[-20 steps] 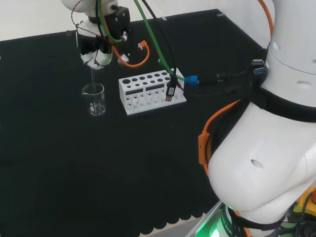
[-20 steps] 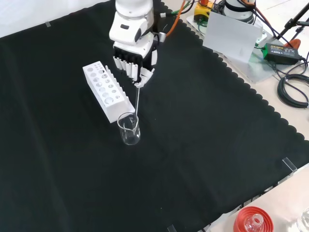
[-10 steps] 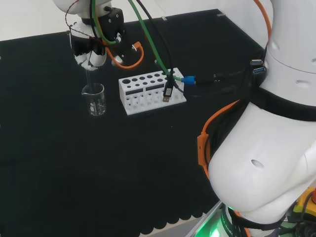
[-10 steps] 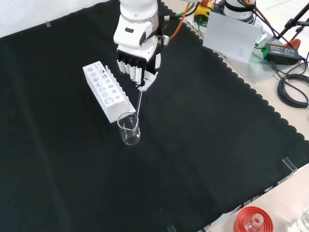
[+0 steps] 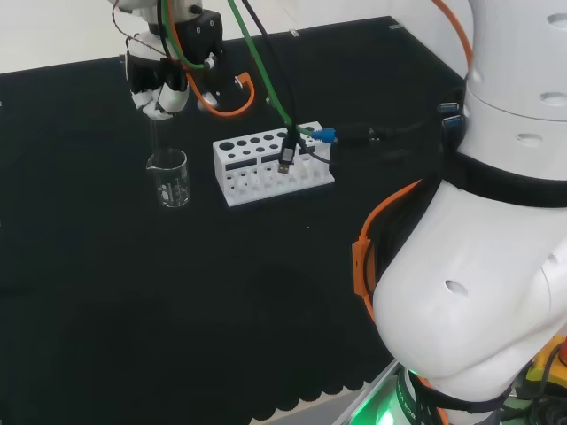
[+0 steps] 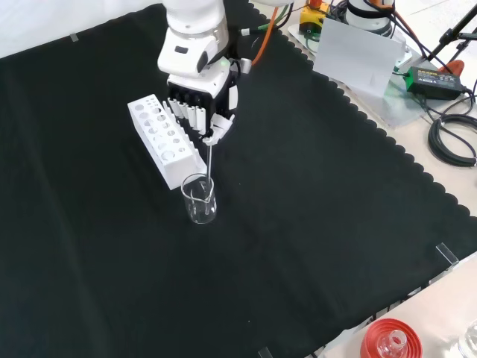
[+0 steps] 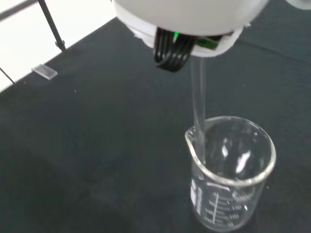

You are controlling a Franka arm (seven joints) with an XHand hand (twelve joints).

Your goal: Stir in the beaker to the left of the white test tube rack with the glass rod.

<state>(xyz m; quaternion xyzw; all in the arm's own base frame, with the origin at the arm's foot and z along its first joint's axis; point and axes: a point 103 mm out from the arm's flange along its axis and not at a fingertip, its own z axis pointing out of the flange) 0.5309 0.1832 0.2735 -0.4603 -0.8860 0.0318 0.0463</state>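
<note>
Hand: the hand (image 6: 200, 112) hangs above the beaker, fingers pointing down, curled round the upper end of the glass rod (image 6: 209, 162) and pinching it.
Rod axis: close to upright, leaning a little; in the front view it runs from the fingers down into the beaker mouth.
Rod tip: in the wrist view the rod (image 7: 198, 111) enters just inside the rim beside the pouring lip, touching or nearly touching the wall there; which of the two cannot be told.
Beaker: the beaker (image 5: 168, 178) stands upright on the black cloth of the bench (image 5: 133, 310), left of the white test tube rack (image 5: 270, 164) in the head view and just in front of the rack's near end in the front view (image 6: 199, 199). No liquid can be made out in it.
Key relation: the beaker lies straight below the hand, so stirring calls for small circles of the rod's lower end, kept inside the rim.
Tight side: toward the rack (image 6: 165, 139), which stands just beside the beaker; a wide swing that way could push the glass against it.
Open room: bare cloth on the beaker's other sides.
Risk: as a judgement, the rod sits off-centre by the lip, so a sideways push could tip or slide the light beaker.
</note>
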